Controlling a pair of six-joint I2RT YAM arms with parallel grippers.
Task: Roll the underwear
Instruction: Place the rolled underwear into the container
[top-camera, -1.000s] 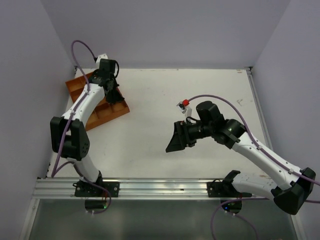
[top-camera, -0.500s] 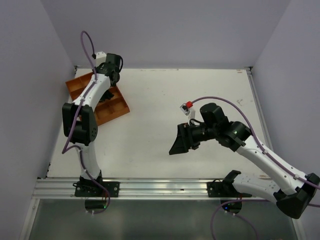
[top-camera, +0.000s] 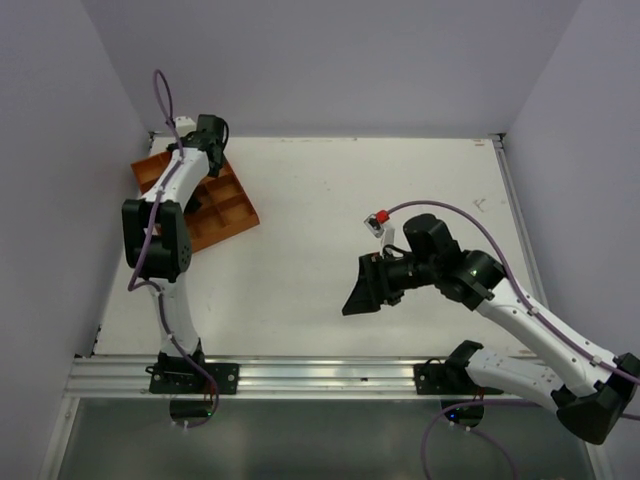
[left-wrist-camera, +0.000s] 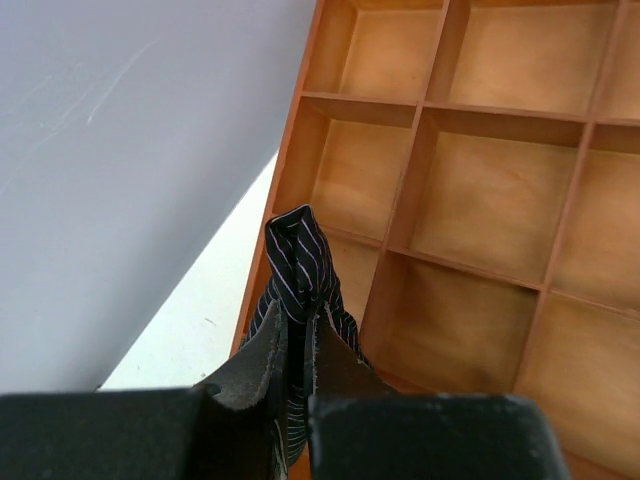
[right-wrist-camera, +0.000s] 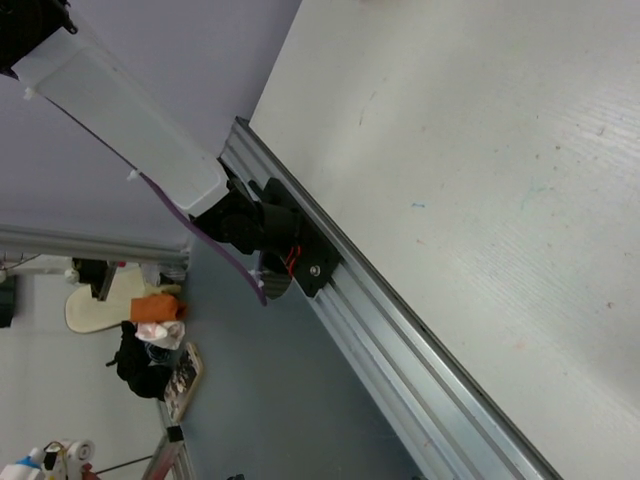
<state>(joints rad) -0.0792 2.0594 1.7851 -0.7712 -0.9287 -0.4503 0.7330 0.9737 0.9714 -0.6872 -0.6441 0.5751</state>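
L gripper (left-wrist-camera: 295, 345) clenched on underwear (left-wrist-camera: 298, 260), striped fabric bunched above tray (left-wrist-camera: 490, 210) edge | R gripper (top-camera: 358, 292) released, over table (top-camera: 330, 190), well right of tray

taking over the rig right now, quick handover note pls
Left gripper: shut on the underwear, held bunched above the tray, near its edge by the wall.
Right gripper: open, empty, over the table.
Done: underwear looks gathered into a compact bundle; how neat the roll is cannot be told.
Left: probably lower it into a compartment and release.
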